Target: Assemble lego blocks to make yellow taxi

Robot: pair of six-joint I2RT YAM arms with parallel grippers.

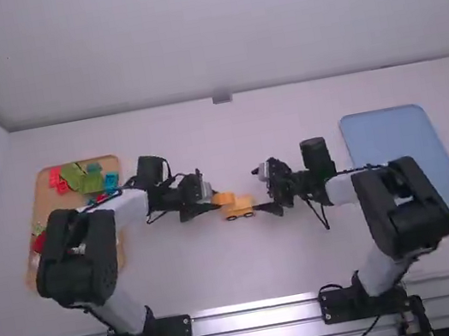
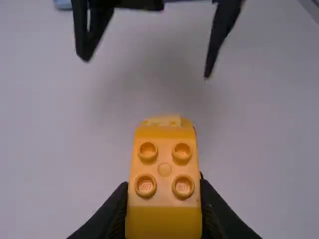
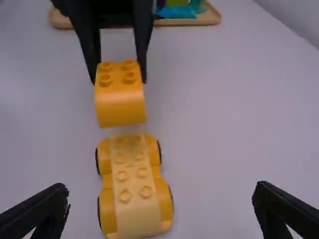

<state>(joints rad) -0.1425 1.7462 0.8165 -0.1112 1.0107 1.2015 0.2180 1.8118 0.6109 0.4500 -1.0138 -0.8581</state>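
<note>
The left claw (image 1: 214, 202) holds the yellow block (image 2: 165, 170) between its fingers.

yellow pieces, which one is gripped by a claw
The four-studded block, pinched in the left claw; the wheeled base, with its longer row of studs, sits ungripped on the table.

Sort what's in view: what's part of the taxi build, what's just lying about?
In the job:
- yellow-orange four-stud lego block, held by left gripper
- yellow studded lego car base with black wheels
- right gripper, open near the base

Lying about, apparently:
- tan tray with red, green and blue pieces
- light-blue rectangular tray
</note>
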